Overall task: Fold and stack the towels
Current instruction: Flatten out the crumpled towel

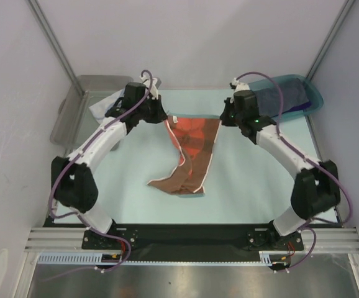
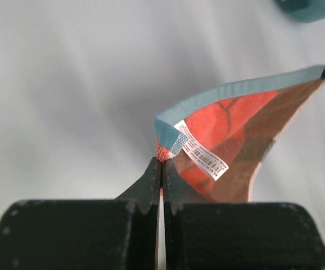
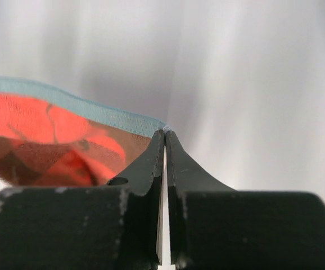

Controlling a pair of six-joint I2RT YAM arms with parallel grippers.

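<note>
From where I'm standing, the orange-red towel [image 1: 192, 146] hangs over the middle of the desk [image 1: 248, 186], strung between both arms. The left claw [image 1: 167, 118] is pinched shut on one top corner, right by the white label [image 2: 203, 152] sewn into the teal hem [image 2: 241, 87]. The right claw [image 1: 223, 117] is clamped shut on the opposite top corner, w/ the hem running straight into its tips in the right wrist view. The top edge looks fairly taut. The lower part drapes down and trails onto the desk toward the near side, a bit twisted and bunched at the bottom. Other towels wait at the back: dark towels [image 1: 285, 96] in the teal bin [image 1: 313, 99] at far right, and a pale towel [image 1: 102, 108] poking out of the grey bin [image 1: 68, 112] at far left. Handling-wise, I'd say this cloth is light, thin and totally limp. It has no stiffness, so it sags wherever it's unsupported and will crease or fold on itself if lowered carelessly. Probably not slippery, since the weave gives decent bite, and not fragile. The best hold is exactly where they've got it, i.e. the hemmed corners, where the doubled edge is thickest. A grip mid-fabric would just bunch it. The tips have only a small bite on each corner, so a sharp tug could pull one free.
</note>
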